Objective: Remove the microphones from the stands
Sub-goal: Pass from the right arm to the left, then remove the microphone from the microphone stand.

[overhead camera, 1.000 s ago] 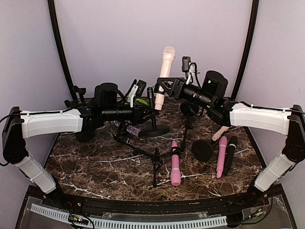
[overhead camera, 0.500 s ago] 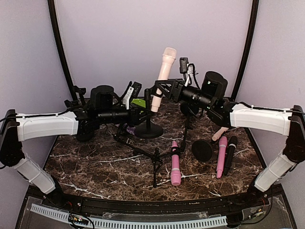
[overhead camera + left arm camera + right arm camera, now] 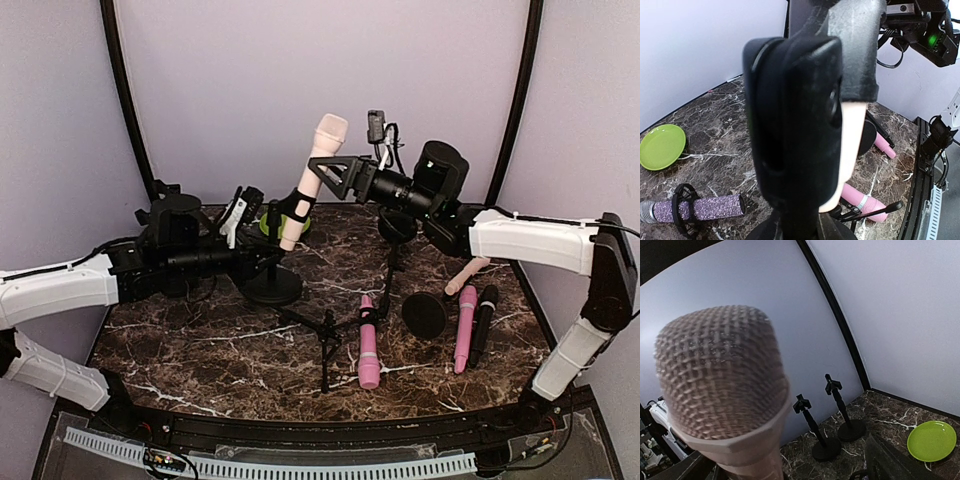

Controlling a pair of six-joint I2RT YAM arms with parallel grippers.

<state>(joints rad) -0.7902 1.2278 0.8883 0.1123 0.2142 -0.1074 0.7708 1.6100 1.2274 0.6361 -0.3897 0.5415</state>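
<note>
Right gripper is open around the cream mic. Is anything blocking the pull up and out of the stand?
Nothing visible lies above the cream microphone; beyond its head is only the bare wall. The stand's clip wraps its lower body, and the right gripper is open around it just above that.

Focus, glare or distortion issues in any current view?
Top external: evenly lit, sharp, no strong glare. Left wrist: the stand crowds the lens, its clip a soft dark mass; the green plate behind is crisp. Right wrist: the microphone head is slightly soft up close, the two empty stands behind sharper, and the wall post bows from lens distortion.
</note>
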